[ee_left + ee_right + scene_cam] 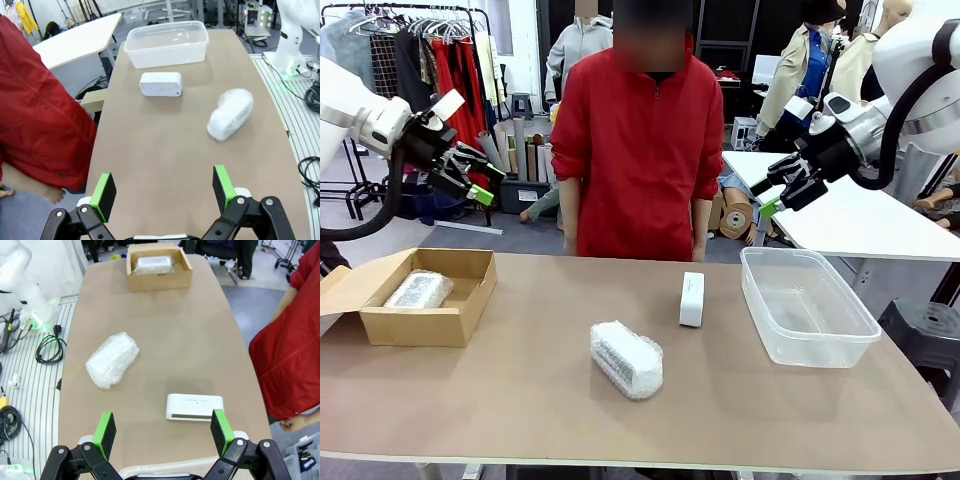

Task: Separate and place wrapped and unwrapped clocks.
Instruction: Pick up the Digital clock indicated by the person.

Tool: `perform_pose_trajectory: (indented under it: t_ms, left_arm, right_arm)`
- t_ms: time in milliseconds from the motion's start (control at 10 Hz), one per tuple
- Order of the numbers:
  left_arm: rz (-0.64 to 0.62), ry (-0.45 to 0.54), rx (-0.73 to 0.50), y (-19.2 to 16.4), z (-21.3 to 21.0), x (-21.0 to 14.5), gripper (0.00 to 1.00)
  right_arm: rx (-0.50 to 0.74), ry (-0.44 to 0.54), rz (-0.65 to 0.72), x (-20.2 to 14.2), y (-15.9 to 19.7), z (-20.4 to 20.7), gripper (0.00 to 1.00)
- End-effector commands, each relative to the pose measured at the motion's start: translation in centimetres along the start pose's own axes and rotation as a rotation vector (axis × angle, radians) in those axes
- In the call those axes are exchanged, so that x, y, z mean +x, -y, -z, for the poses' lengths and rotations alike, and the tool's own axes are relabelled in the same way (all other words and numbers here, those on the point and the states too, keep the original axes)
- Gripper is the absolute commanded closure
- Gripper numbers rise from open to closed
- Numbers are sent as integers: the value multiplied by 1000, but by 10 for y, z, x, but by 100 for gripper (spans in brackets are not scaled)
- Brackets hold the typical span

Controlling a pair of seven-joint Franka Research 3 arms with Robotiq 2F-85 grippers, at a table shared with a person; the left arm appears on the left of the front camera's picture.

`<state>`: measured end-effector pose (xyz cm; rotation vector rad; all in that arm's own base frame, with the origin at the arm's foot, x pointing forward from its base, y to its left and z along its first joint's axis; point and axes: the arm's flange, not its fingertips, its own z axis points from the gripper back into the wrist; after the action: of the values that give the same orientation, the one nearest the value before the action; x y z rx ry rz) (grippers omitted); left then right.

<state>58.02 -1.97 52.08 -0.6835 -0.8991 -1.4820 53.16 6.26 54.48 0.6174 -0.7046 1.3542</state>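
Bench point(520, 410) carries three clocks. The first wrapped clock point(417, 290) lies inside the open cardboard box point(415, 326) at the robot's left end. The second wrapped clock point(626, 359) lies on the bare bench surface near the middle. The bare clock point(691, 299) sits just beyond it, between it and the clear tub point(810, 352) at the right end. The left tool point(480, 185) and right tool point(775, 195) hang above the bench, jaws spread wide, gripping nothing. A person point(638, 150) stands at the far side.

Rounded white arms point(920, 60); the left claw point(488, 182) and right claw point(766, 196) are black linkages with bright green pads point(106, 192). The person point(638, 120) wears a red zipped jacket point(640, 185).
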Motion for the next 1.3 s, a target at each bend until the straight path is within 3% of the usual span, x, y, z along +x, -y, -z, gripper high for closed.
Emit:
perform_pose_trajectory:
  t_ms: [0, 1200]
  left_arm:
    - [5, 0, 4, 0, -2, 1, 0]
    - [5, 0, 4, 0, -2, 1, 0]
  right_arm:
    - [-1, -2, -5, 1, 0, -1, 0]
    - [-1, -2, -5, 1, 0, -1, 0]
